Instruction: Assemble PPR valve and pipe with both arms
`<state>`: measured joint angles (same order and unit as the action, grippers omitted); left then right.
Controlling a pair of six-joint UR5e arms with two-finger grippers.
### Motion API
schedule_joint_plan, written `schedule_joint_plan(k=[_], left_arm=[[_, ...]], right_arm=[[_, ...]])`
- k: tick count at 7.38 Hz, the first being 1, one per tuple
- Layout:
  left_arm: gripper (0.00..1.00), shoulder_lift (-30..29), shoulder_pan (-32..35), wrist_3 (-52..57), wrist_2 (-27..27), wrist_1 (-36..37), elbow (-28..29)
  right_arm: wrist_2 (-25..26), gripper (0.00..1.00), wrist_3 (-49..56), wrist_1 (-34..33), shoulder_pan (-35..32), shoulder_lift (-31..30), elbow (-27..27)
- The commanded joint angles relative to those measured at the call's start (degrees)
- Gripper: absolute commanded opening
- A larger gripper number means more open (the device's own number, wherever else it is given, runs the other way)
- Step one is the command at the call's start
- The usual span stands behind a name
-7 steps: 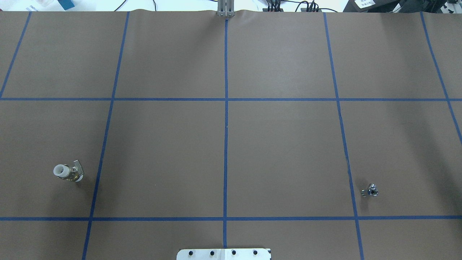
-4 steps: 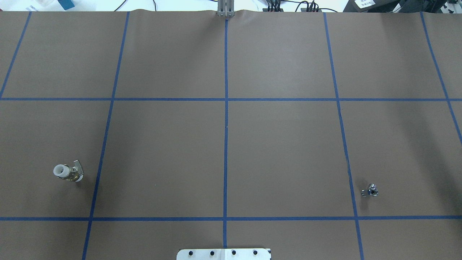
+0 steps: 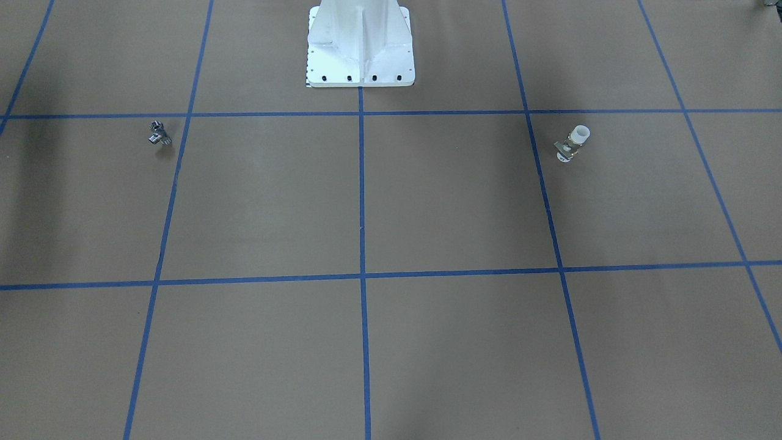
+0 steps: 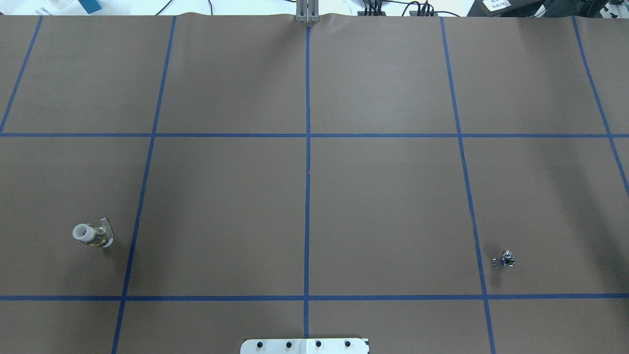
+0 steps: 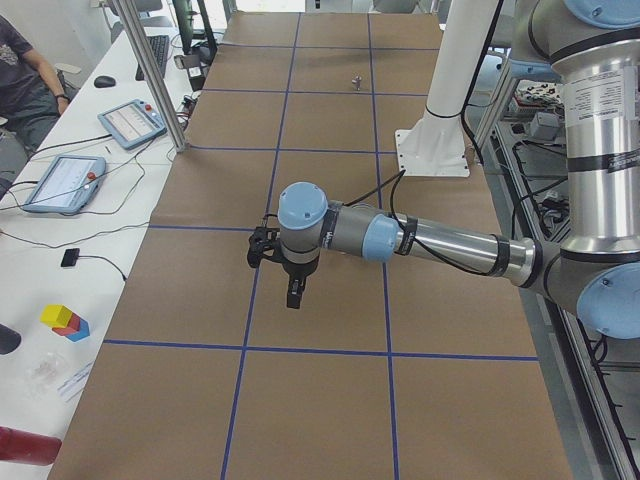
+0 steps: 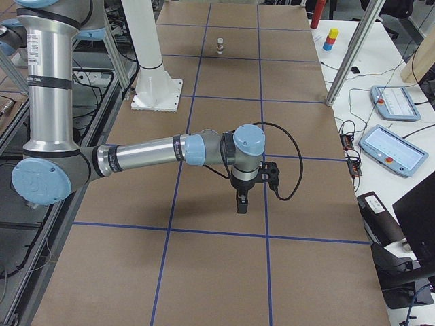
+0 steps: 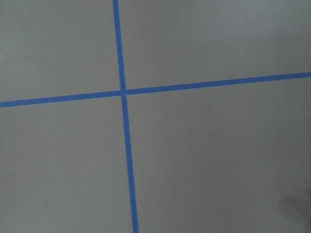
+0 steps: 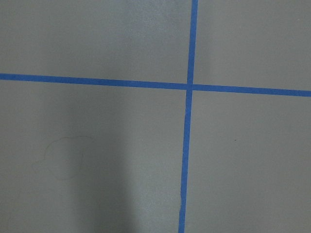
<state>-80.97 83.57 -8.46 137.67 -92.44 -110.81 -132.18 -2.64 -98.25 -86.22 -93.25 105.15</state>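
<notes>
The PPR valve (image 4: 92, 235), white ends and brass middle with a pale lever tab, stands on the brown table at the near left; it also shows in the front-facing view (image 3: 571, 144) and, far off, in the exterior right view (image 6: 219, 45). The pipe (image 4: 504, 260), a tiny chrome fitting, lies at the near right; it also shows in the front-facing view (image 3: 158, 134) and the exterior left view (image 5: 355, 81). My left gripper (image 5: 292, 290) and right gripper (image 6: 241, 200) hang above the table, seen only in the side views. I cannot tell whether they are open. Both wrist views show only blue tape lines.
The white pedestal base (image 3: 360, 43) stands at the robot's side of the table, and its plate shows in the overhead view (image 4: 304, 345). Blue tape lines grid the brown cover. Tablets (image 5: 130, 122), cables and a seated person (image 5: 25, 85) are beside the table.
</notes>
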Motion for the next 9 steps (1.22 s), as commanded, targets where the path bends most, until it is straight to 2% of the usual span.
schedule_joint_plan(k=[1,2,4,6,7,9], left_arm=[[1.0,-0.15,-7.42,-16.22,0.06,-7.02,-0.99],[1.0,-0.15,-14.15,-22.42,-0.99,-8.27,-3.6],[1.0,-0.24,-25.33,-33.93,-7.39,-8.37,-9.4],[1.0,-1.38,-35.27,-42.93,-15.11,-10.46,-10.84],[1.0,-1.38,-37.4,-43.31,-16.97,-10.83,-10.84],[0.99,-1.38,-39.26,-43.22,-17.25,-10.83,-10.4]], right_arm=[[-0.62,0.99,0.0,-0.01,0.26,0.17,0.06],[-1.84,0.99,0.0,-0.01,0.35,0.18,-0.03],[-2.99,0.99,0.0,0.07,0.44,0.18,-0.03],[-2.99,0.99,0.0,-0.01,0.7,0.26,-0.03],[-2.99,0.99,0.0,0.07,0.79,0.26,-0.03],[-2.99,0.99,0.0,0.07,0.97,0.53,-0.03]])
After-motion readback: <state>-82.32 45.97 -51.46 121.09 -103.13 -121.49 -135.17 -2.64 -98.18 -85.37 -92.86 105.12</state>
